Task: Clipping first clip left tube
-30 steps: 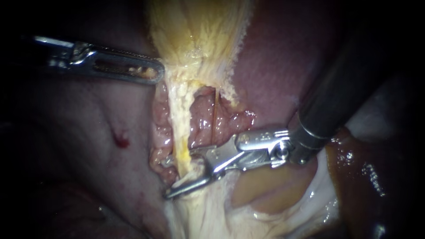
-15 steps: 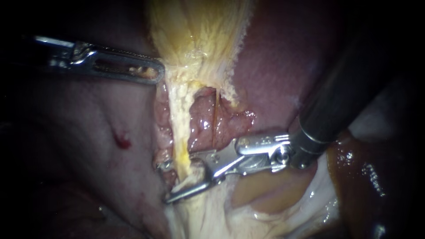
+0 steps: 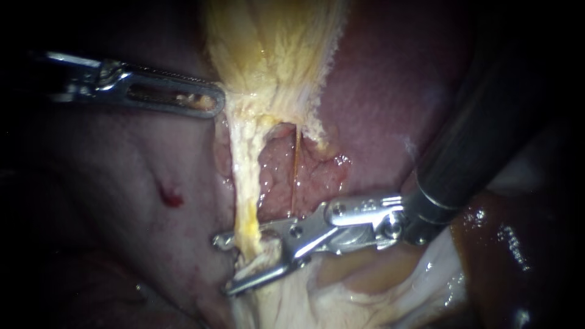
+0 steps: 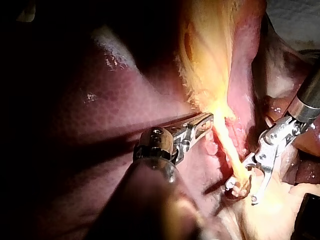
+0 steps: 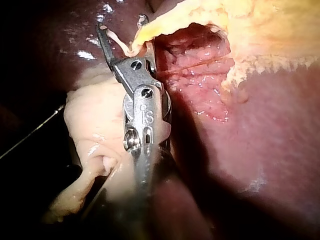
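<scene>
The left tube (image 3: 244,176) is a pale yellow strand, stretched taut. In the endoscope view its long axis runs almost straight up and down, from the yellow tissue of the gallbladder (image 3: 274,55) at its upper end to the whitish tissue at its lower end. Just beside it a much thinner orange strand (image 3: 295,164) runs nearly parallel over bumpy pink tissue, with the liver (image 3: 378,91) beyond.

The right instrument (image 3: 224,264) stands across the lower end of the left tube, roughly at right angles to it. Its jaws are spread in a wide V with the tube between them: the upper jaw passes behind the tube, the lower one in front. Whether both touch it cannot be told, but a pale V-shaped clip can be made out between them.

The left instrument (image 3: 216,103) lies level, its jaws pressed together with the tip at the edge of the gallbladder where the tube begins, clamped on that yellow tissue. Both shafts fade into darkness at the edges.
</scene>
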